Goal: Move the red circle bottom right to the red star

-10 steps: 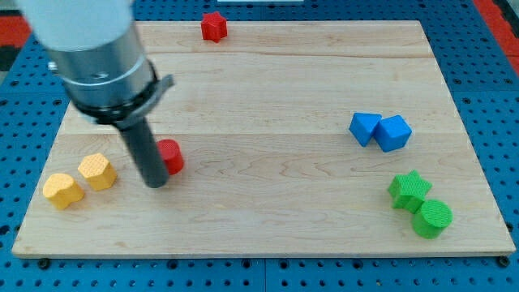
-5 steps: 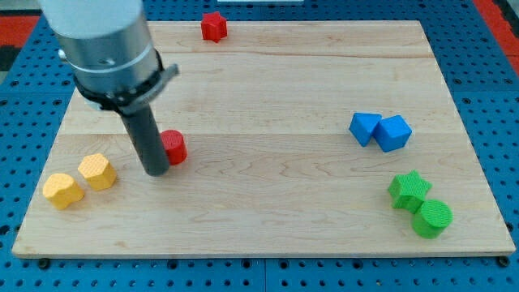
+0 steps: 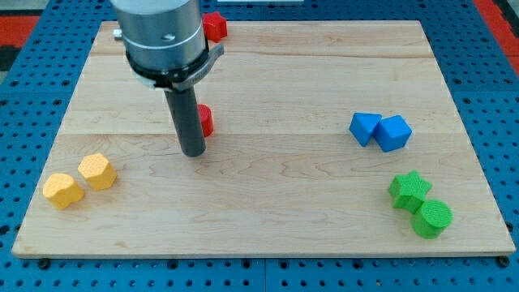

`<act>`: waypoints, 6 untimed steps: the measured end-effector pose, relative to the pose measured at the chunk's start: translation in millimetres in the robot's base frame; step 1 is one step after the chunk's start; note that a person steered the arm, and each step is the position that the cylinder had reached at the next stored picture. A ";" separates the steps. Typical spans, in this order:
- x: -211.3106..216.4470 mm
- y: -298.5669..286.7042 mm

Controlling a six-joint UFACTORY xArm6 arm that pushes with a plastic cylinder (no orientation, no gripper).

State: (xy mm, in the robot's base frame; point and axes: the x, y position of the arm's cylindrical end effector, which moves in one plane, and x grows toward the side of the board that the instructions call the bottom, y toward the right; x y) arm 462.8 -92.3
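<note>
no claw fitted and nothing held: my tip (image 3: 193,152) bears on the lower-left side of the red circle (image 3: 205,120), largely hidden behind the rod, so the push should run up and slightly right, stopping below-right of the red star (image 3: 215,26).

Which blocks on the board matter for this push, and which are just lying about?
In the job: red circle, half hidden behind the rod; red star; my tip, beside the circle.

Lying about: two yellow blocks, two blue blocks, green star, green circle.
</note>
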 end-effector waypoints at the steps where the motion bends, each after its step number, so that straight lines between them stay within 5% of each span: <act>1: -35.4 0.9; 6: -196.1 27.6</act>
